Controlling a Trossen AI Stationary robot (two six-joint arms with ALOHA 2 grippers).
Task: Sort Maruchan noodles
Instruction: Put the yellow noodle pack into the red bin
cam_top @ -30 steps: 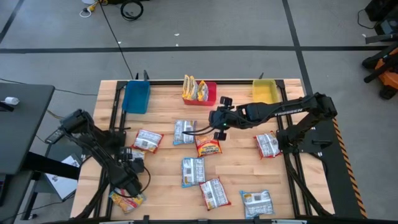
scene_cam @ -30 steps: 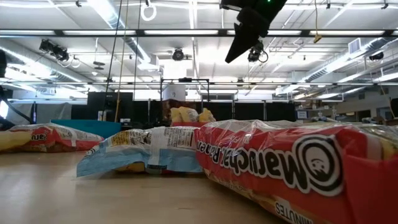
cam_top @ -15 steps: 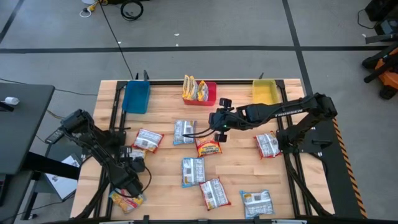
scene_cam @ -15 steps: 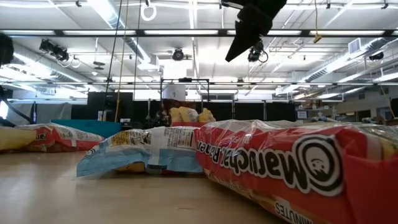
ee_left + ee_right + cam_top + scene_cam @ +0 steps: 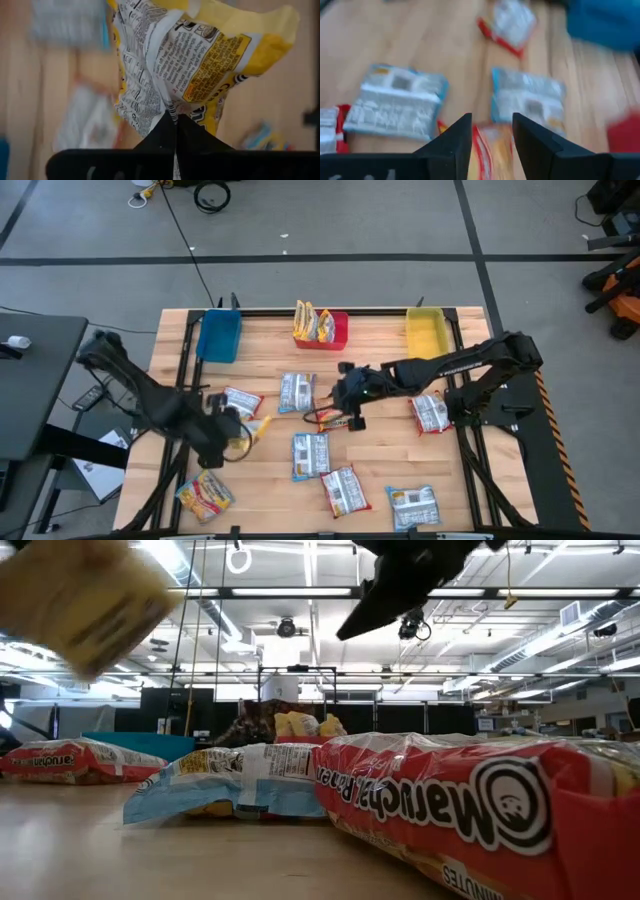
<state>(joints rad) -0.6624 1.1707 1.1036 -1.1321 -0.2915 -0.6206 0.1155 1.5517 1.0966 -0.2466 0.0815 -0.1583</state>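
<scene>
left gripper jaws clamped on yellow packet, lifted clear of worktop, left-centre, for binning | right gripper jaws apart, high above red-yellow packet, centre, to take yellow packet from left gripper

The light wooden table carries 3 bins along its far edge, blue, red and yellow, and several flat noodle packets scattered on its boards.

Upside-down "Maruchan" on the near red packet, "THOSSEN"-like lettering on the right arm, hard to read
</scene>
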